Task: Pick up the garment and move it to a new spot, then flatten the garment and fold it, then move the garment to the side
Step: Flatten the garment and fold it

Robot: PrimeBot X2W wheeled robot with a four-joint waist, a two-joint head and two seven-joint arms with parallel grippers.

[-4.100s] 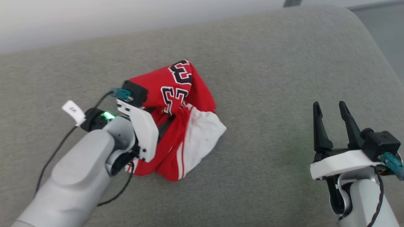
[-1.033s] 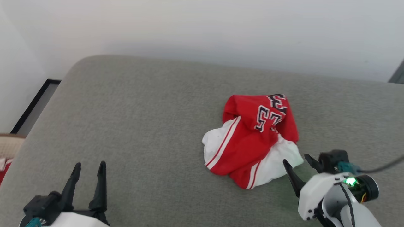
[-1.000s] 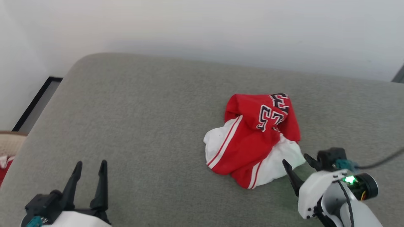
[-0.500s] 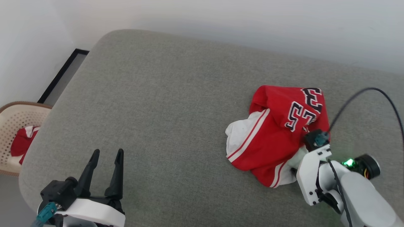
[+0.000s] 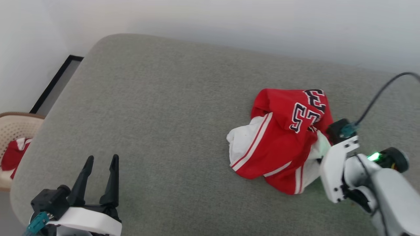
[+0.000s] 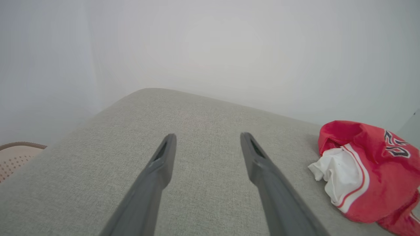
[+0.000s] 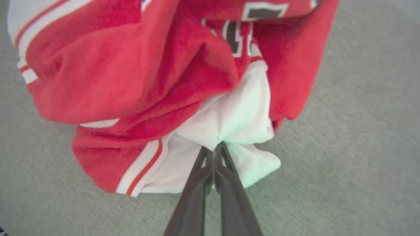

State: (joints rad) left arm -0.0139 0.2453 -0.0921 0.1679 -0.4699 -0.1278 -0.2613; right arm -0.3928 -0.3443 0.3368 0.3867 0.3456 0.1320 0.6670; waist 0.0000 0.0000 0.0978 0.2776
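Pinching the garment [image 5: 282, 141] by a white fold

My right gripper [image 7: 215, 148] is clamped tight on a white fold at the near right edge of the garment. Its two dark fingers are pressed together, with cloth bunched at their tips. The garment sits in a crumpled heap on the right half of the grey cushion [image 5: 157, 108]. Its red body is on top, a white sleeve with striped trim spills to the left, and the black numbers are on the far side. My left gripper [image 5: 102, 158] hovers at the near left over bare cushion, fingers spread and holding nothing, well apart from the garment. Off the cushion's left edge sits a beige perforated basket [image 5: 14, 127] with a small red-and-white bundle [image 5: 13, 157] in it.
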